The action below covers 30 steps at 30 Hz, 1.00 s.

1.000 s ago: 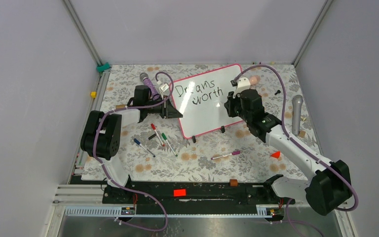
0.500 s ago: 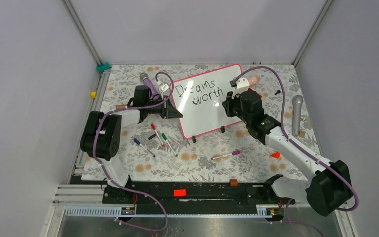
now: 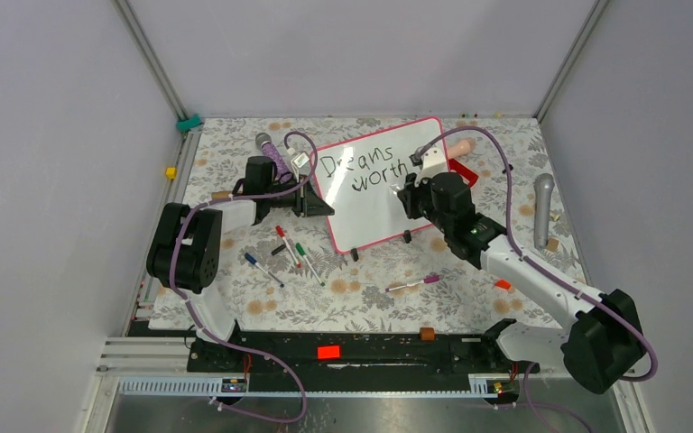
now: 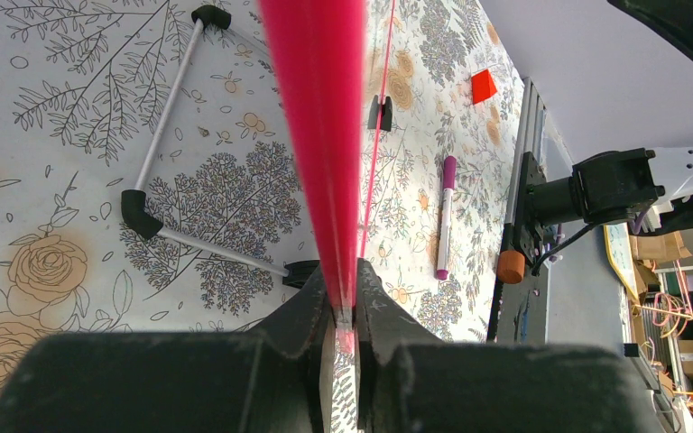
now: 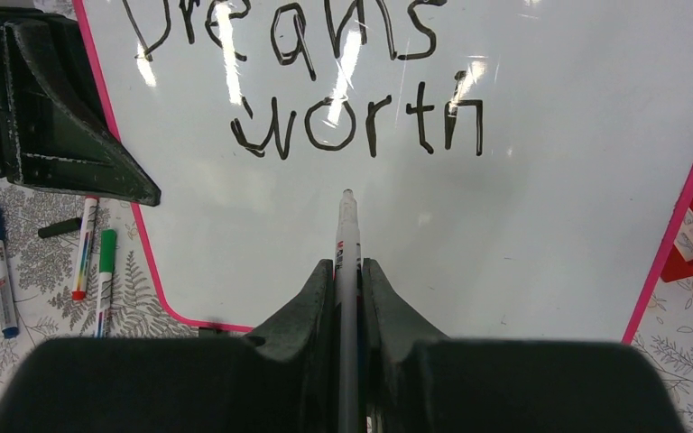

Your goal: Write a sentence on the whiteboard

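The whiteboard (image 3: 374, 212), glossy white with a pink frame, stands tilted at mid-table. Black handwriting on it, the sentence (image 3: 363, 171), reads "Dreams" over "worth". My left gripper (image 3: 323, 206) is shut on the whiteboard's left edge; in the left wrist view the pink frame (image 4: 318, 117) runs up from between the jaws of the left gripper (image 4: 347, 302). My right gripper (image 3: 408, 193) is shut on a white marker (image 5: 346, 236). In the right wrist view the right gripper (image 5: 348, 271) points the marker's tip at bare whiteboard (image 5: 532, 225) just below "worth" (image 5: 361, 122). Whether the tip touches the board I cannot tell.
Red and green markers (image 3: 300, 256) and a blue one (image 3: 262, 269) lie left of the board's feet, a purple marker (image 3: 412, 285) in front. A grey microphone (image 3: 541, 206) lies at right, a purple one (image 3: 271, 152) behind the left gripper. A red frame-shaped block (image 3: 466, 171) sits right of the board.
My right arm has carried the marker slightly leftward over the board. The left gripper and the board have not moved.
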### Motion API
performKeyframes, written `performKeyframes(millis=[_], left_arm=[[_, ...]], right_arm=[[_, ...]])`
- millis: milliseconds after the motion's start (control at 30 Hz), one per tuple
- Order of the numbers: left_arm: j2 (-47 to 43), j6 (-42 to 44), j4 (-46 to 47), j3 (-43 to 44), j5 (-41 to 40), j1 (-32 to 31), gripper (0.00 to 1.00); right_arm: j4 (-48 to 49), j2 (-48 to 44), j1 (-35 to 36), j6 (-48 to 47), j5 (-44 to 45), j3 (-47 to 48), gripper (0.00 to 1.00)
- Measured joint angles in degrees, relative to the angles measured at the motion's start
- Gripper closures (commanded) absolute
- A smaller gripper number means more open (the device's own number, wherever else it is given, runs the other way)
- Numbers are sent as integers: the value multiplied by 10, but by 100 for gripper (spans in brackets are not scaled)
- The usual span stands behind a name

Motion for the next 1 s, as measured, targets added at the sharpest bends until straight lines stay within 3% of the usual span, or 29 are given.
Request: performKeyframes(millis=[533, 1000], left_arm=[[0, 0, 0, 0, -1, 0, 100], [-2, -6, 6, -4, -5, -1, 100]], right_arm=[[28, 61, 61, 1, 7, 0, 100], [35, 133, 104, 26, 66, 26, 100]])
